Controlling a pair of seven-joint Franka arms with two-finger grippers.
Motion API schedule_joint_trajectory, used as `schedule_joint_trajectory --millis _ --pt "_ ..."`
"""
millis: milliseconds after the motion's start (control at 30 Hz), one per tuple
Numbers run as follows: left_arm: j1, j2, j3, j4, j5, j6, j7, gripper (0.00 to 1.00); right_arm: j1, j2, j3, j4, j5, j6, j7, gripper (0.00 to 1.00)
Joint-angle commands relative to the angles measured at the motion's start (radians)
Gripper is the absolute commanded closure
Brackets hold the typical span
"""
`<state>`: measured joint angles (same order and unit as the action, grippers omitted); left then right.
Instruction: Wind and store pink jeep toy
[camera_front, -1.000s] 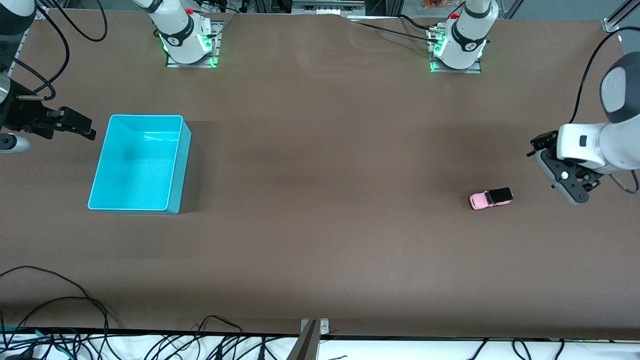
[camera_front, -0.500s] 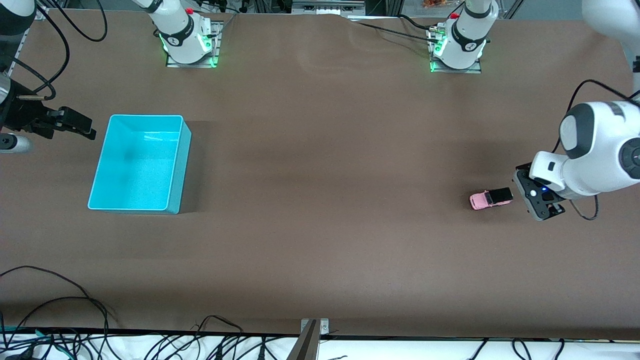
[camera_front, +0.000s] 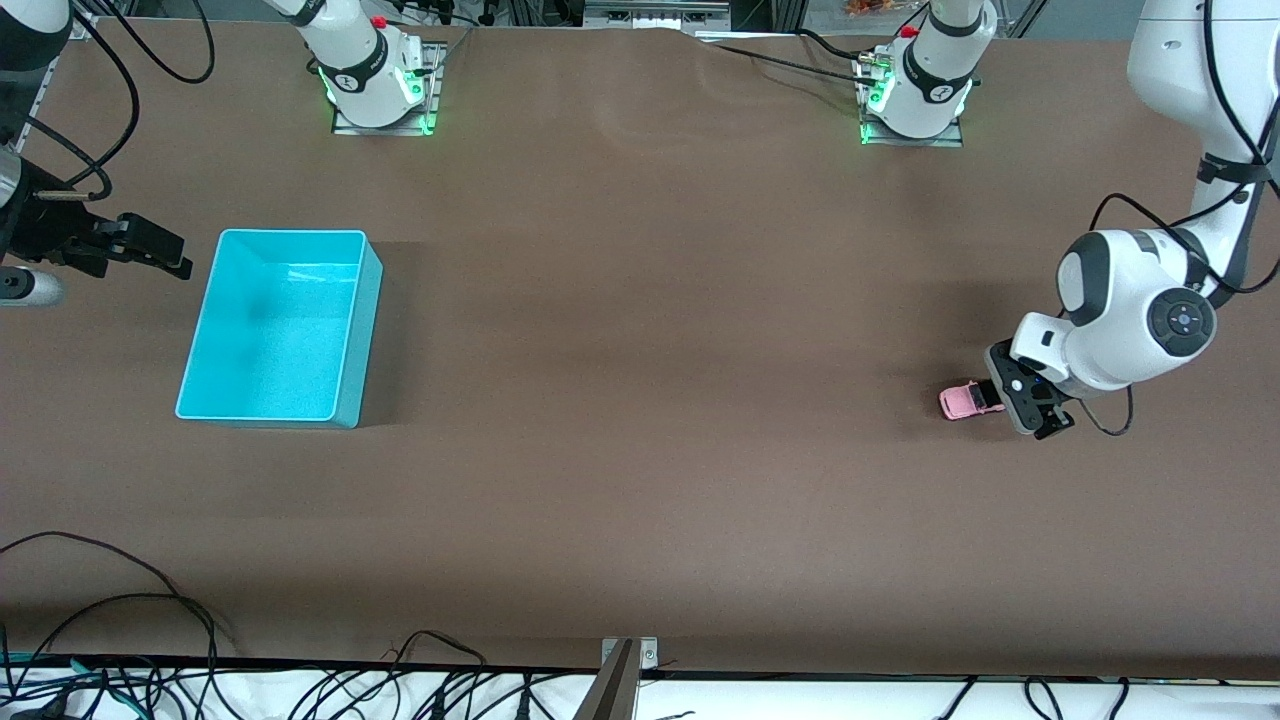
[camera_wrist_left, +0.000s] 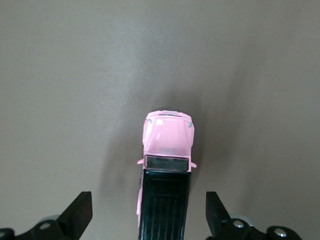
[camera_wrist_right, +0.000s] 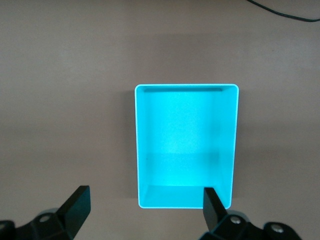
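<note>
A robotics lab: two white Franka arms bolted on metal base plates (camera_front: 385, 120) with green status lights stand along a brown-covered table (camera_front: 640, 480), while black cables (camera_front: 200, 680) tangle along its edge and aluminium framing lines the top.

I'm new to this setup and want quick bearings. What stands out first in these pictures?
The turquoise bin, with nothing in it, sits toward the right arm's end of the table. The tiny pink jeep toy lies toward the left arm's end, with the left hand open over its black rear. The right hand waits, open, beside the bin.
</note>
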<state>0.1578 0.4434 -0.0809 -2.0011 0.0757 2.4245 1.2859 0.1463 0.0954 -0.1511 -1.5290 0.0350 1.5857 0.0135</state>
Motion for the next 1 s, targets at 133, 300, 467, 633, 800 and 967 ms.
schedule_joint_trajectory --millis 133,300,467,633,800,967 --pt "0.032 0.054 -0.007 -0.038 0.047 0.136 0.09 0.0 -0.002 0.001 -0.001 0.01 -0.006 -0.013 -0.01 0.0" --pt "0.04 0.075 -0.008 -0.038 0.047 0.137 0.105 0.0 -0.004 0.001 -0.001 0.012 -0.006 -0.013 -0.01 0.0" --pt "0.042 0.08 -0.01 -0.035 0.047 0.137 0.119 0.13 -0.002 0.001 -0.001 0.01 -0.006 -0.013 -0.01 0.0" --pt "0.04 0.077 -0.011 -0.031 0.047 0.137 0.159 0.51 -0.002 0.001 -0.001 0.012 -0.006 -0.013 -0.01 0.0" --pt "0.04 0.074 -0.014 -0.03 0.047 0.136 0.165 0.71 -0.002 0.0 -0.001 0.01 -0.006 -0.013 -0.01 0.0" --pt "0.04 0.07 -0.016 -0.028 0.047 0.136 0.171 0.97 -0.004 0.001 -0.002 0.012 -0.006 -0.013 -0.01 0.0"
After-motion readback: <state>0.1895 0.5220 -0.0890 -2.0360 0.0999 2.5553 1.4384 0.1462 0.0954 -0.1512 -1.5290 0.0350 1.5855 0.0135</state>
